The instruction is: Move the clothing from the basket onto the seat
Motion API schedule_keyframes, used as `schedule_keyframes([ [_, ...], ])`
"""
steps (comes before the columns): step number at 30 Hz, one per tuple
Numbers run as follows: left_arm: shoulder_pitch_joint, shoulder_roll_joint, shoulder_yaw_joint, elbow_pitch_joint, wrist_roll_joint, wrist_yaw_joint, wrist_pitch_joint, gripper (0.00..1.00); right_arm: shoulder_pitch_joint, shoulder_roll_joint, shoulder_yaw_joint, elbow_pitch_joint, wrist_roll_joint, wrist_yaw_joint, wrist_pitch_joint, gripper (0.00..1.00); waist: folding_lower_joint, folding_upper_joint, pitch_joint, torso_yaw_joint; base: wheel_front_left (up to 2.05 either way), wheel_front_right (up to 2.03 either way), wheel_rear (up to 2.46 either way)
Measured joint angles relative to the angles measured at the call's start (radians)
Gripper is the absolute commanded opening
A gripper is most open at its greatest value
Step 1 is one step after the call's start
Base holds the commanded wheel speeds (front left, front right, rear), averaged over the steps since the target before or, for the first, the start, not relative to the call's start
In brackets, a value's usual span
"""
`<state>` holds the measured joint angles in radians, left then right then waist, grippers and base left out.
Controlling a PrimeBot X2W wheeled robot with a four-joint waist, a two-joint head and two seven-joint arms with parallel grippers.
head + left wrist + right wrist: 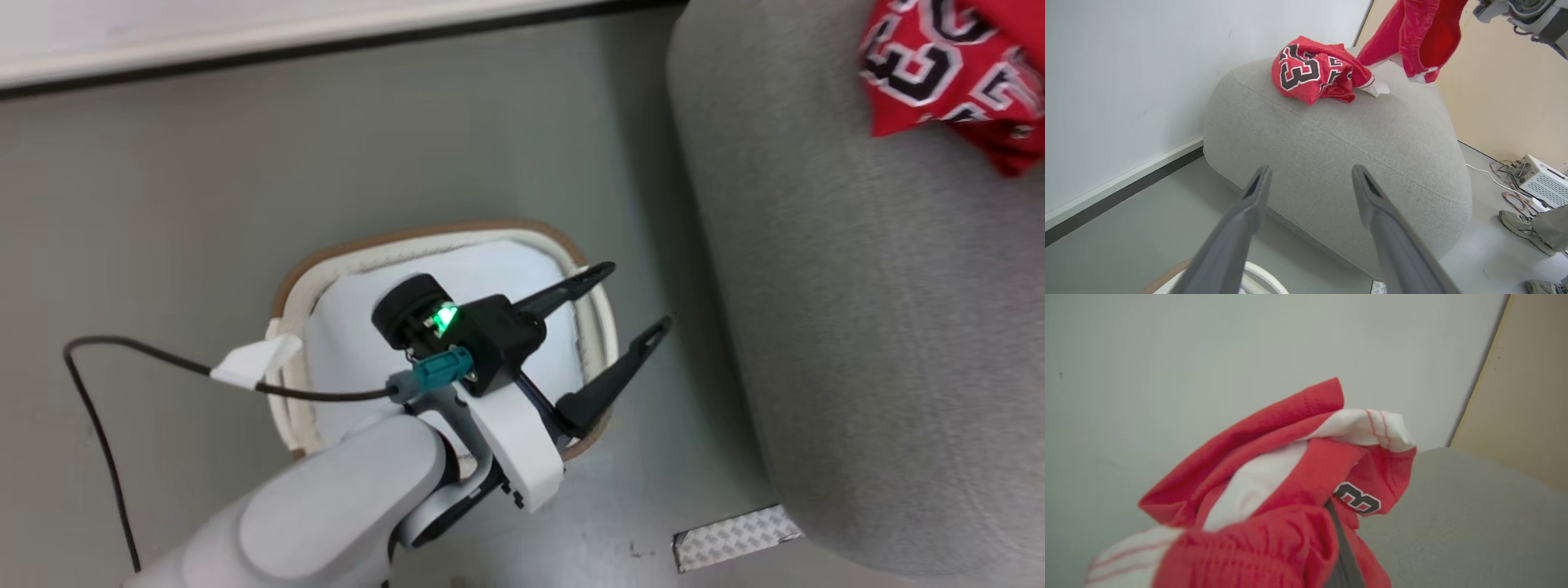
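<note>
The pale left forearm is closest in the head view. Its left hand (637,296) hangs released, fingers spread wide and holding nothing, over the right edge of the basket (424,237). The basket stands on the grey floor (163,204) and its white lining (498,273) is in view. Just to the right rises the grey sofa (857,327). A crumpled red jersey (1310,73) with a black 23 lies on top of the sofa near its far edge. Just beyond it, a second red garment (1417,36) with white trim hangs in the air above the sofa. The right hand (1337,535) is clenched on this garment, which bunches around a dark finger (1345,555). Farther off, a person's shoe (1521,228) rests on the floor beside a white box (1541,185).
</note>
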<state>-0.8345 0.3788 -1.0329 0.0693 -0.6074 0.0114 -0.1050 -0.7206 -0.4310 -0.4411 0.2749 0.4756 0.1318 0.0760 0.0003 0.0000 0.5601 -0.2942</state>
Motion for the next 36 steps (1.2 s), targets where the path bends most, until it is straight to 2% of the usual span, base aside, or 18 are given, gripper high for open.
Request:
schedule_keyframes([
  [4, -0.010, 0.003, 0.012, -0.012, 0.000, 0.007, -0.002, 1.00, -0.040, -0.051, 0.031, 0.153, -0.055, 0.000, 0.054, 0.00, -0.0001, 0.0000, 0.056, 0.043, 0.00, 0.00, 0.00],
  [8, -0.011, -0.002, 0.013, -0.006, 0.000, 0.007, -0.018, 1.00, -0.055, -0.078, 0.081, 0.294, -0.080, 0.000, 0.190, 0.00, -0.0001, 0.0000, 0.087, 0.084, 0.00, 0.00, 0.00],
  [10, -0.011, -0.005, 0.014, 0.006, -0.001, 0.007, -0.027, 1.00, -0.055, -0.086, 0.132, 0.331, -0.073, 0.000, 0.280, 0.36, -0.0001, 0.0000, 0.092, 0.097, 0.00, 0.00, 0.00],
  [11, -0.010, -0.007, 0.014, 0.011, -0.002, 0.007, -0.029, 1.00, -0.055, -0.087, 0.144, 0.340, -0.058, 0.000, 0.303, 0.46, -0.0001, 0.0000, 0.090, 0.100, 0.00, 0.00, 0.00],
  [12, -0.008, -0.007, 0.015, 0.017, -0.005, 0.007, -0.034, 1.00, -0.054, -0.092, 0.153, 0.344, -0.047, 0.000, 0.323, 0.84, -0.0001, 0.0000, 0.086, 0.101, 0.00, 0.00, 0.00],
  [13, -0.007, -0.008, 0.015, 0.022, -0.010, 0.007, -0.037, 1.00, -0.051, -0.104, 0.162, 0.347, -0.039, 0.000, 0.344, 1.00, -0.0001, 0.0000, 0.079, 0.101, 0.00, 0.00, 0.00],
  [21, 0.022, -0.026, 0.014, 0.067, -0.033, 0.007, -0.065, 1.00, 0.016, -0.140, 0.269, 0.309, 0.010, 0.000, 0.443, 1.00, -0.0002, 0.0000, 0.000, 0.090, 0.00, 0.00, 0.00],
  [25, 0.057, -0.035, 0.015, 0.101, -0.049, 0.011, -0.086, 1.00, 0.083, -0.164, 0.336, 0.265, 0.020, 0.000, 0.540, 1.00, -0.0003, 0.0000, -0.070, 0.082, 0.00, 0.00, 0.00],
  [30, 0.116, -0.047, 0.030, 0.142, -0.091, 0.026, -0.112, 1.00, 0.164, -0.186, 0.389, 0.146, 0.045, 0.000, 0.656, 1.00, -0.0004, 0.0000, -0.180, 0.072, 0.00, 0.00, 0.00],
  [36, 0.183, -0.052, 0.077, 0.159, -0.130, 0.051, -0.137, 1.00, 0.244, -0.207, 0.395, -0.096, 0.080, 0.000, 0.678, 1.00, -0.0006, 0.0000, -0.326, 0.070, 0.00, 0.00, 0.00],
])
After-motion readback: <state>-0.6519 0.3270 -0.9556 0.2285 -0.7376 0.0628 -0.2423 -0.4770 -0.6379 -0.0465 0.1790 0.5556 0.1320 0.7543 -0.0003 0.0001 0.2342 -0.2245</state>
